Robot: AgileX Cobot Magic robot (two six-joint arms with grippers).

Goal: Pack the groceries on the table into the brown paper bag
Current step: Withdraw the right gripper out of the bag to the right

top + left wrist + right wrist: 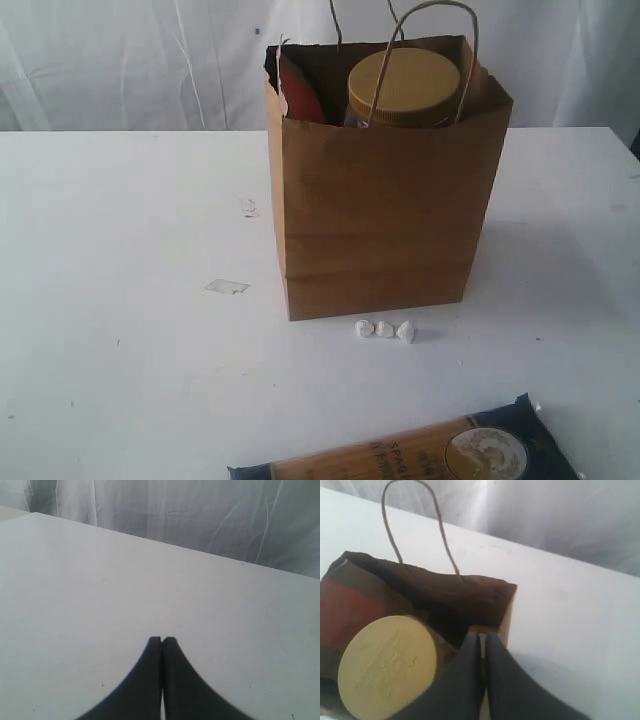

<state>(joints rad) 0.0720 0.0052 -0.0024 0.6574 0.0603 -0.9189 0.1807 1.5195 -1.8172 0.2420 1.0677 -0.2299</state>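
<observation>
Brown paper bag [380, 220] upright on table [120, 250] | tan-lid jar [403, 85] + orange-brown pouch [300, 95] inside | R gripper [482, 637] facing bag mouth, clenched, empty | L gripper [162, 641] clenched, idle | next prob: spaghetti packet [420, 455] at near edge, needs open-up, grab, lift in.

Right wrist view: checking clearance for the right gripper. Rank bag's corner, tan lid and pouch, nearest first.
1. bag's corner, ahead of the tips of the right gripper.
2. tan lid, close beside, inside the bag.
3. pouch, beyond the lid.
</observation>
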